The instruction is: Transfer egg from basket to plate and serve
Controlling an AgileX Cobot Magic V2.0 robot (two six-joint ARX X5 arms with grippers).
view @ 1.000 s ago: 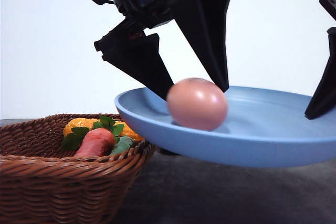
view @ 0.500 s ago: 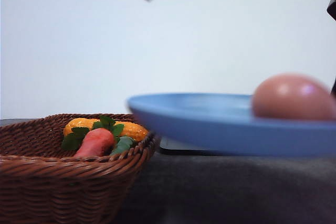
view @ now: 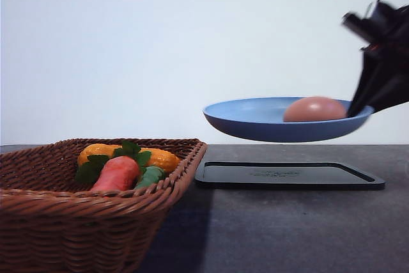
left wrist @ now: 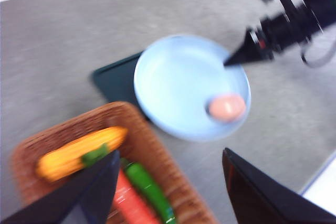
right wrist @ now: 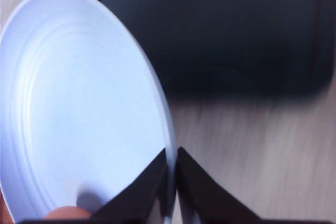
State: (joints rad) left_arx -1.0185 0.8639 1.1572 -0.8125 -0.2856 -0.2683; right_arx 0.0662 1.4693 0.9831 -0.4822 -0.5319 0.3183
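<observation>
While the right gripper (view: 358, 108) pinches the rim of the blue plate (view: 255, 119), its two fingers (right wrist: 149, 187) closed on the edge with one on each side, the plate hangs in the air above the black tray (view: 287, 176), clear of it. Resting in the plate, on the side toward that gripper, is the pinkish-brown egg (view: 314, 109). From the left wrist camera the egg (left wrist: 227, 107) sits near the plate's (left wrist: 178, 82) rim, close to where the dark fingertip meets it. Beside the tray, on the dark tabletop (view: 287, 228), stands the woven basket (view: 77, 222), its braided rim just short of the tray's near corner. Lying in the basket are a carrot (view: 116, 173) with green leaves, a yellow corn cob (left wrist: 79, 153) and a green pepper (left wrist: 149, 184). High over the basket, the left gripper (left wrist: 168, 190) is spread wide with nothing between its fingers.
</observation>
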